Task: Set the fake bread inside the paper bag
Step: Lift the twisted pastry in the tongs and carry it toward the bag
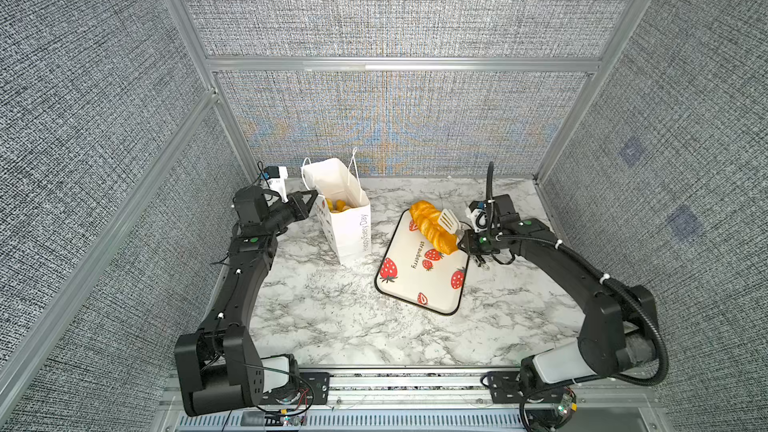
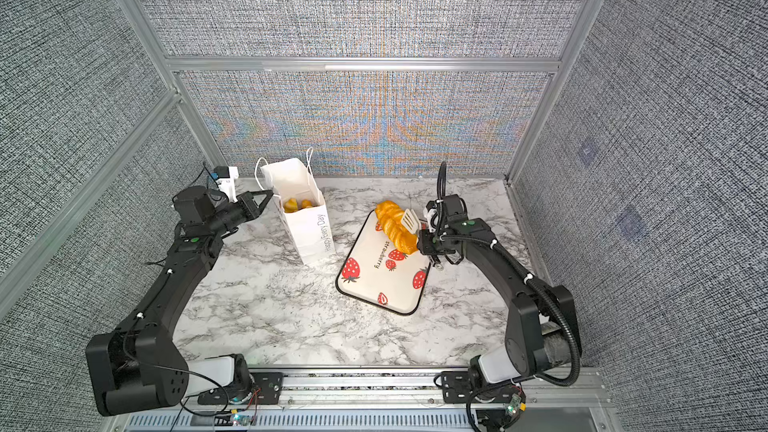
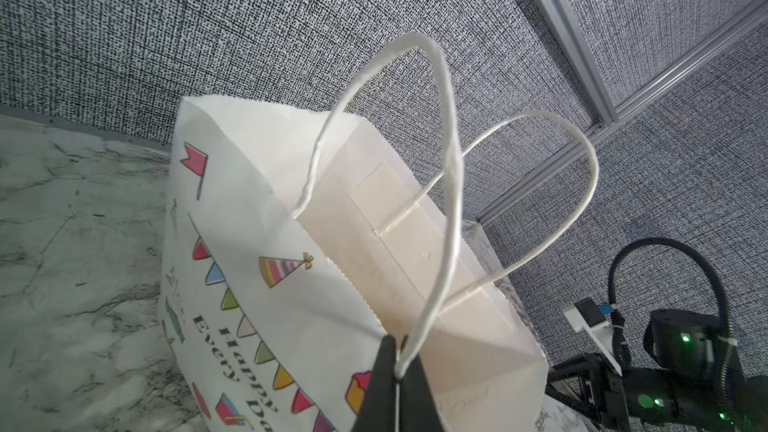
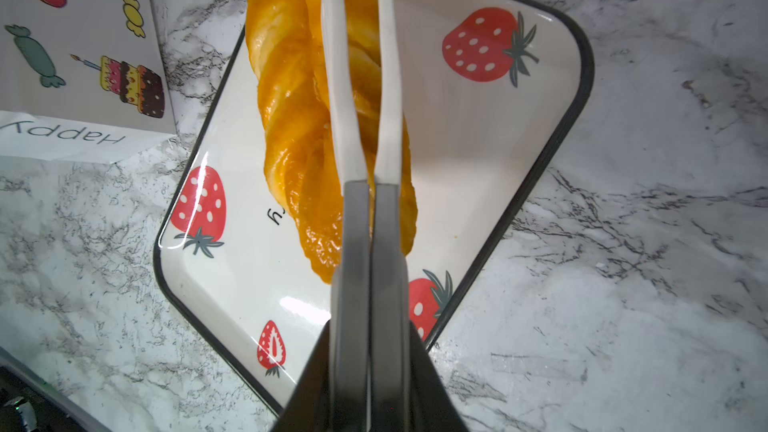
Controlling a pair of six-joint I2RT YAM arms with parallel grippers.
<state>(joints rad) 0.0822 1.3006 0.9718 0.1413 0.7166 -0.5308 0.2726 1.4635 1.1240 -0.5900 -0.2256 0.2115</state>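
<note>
The white paper bag (image 1: 349, 226) (image 2: 309, 230) (image 3: 291, 284) stands upright and open at the back left. Small golden pieces of fake bread (image 1: 337, 204) (image 2: 297, 204) lie inside it. My left gripper (image 1: 313, 195) (image 2: 270, 194) (image 3: 397, 367) is shut on the bag's near rim and handle cord. A long braided loaf (image 1: 430, 226) (image 2: 395, 226) (image 4: 291, 97) lies across the far end of the strawberry tray (image 1: 415, 284) (image 4: 478, 139). My right gripper (image 1: 463, 241) (image 2: 424, 238) (image 4: 370, 326) is shut on white tongs (image 1: 449, 220) (image 4: 361, 76), whose blades are over the loaf.
The marble tabletop (image 1: 332, 326) is fenced by grey textured walls with aluminium framing at the back and both sides. The bag and the tray stand a short gap apart. Both arm bases sit on the rail along the table's front edge.
</note>
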